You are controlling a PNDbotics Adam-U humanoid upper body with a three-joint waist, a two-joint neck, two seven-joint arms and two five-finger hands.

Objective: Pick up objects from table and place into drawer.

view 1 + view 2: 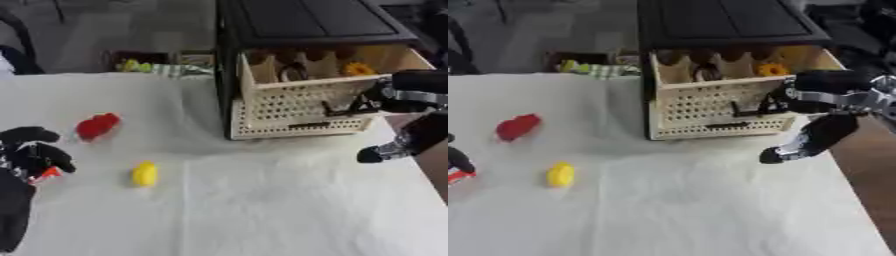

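Beside the right hand (798, 145), whose grip was indiscernible, the drawer (719, 100) stood open, part-filled; near the left hand (31, 155), raised above something red, a red object (96, 126) and yellow object (145, 173) remained.

A big table (262, 210) with a white cloth holds everything. A red thing (96, 126) lies near the left side. A small yellow thing (145, 173) lies a bit closer, well apart from it. A drawer box (297, 107) stands at the back right.
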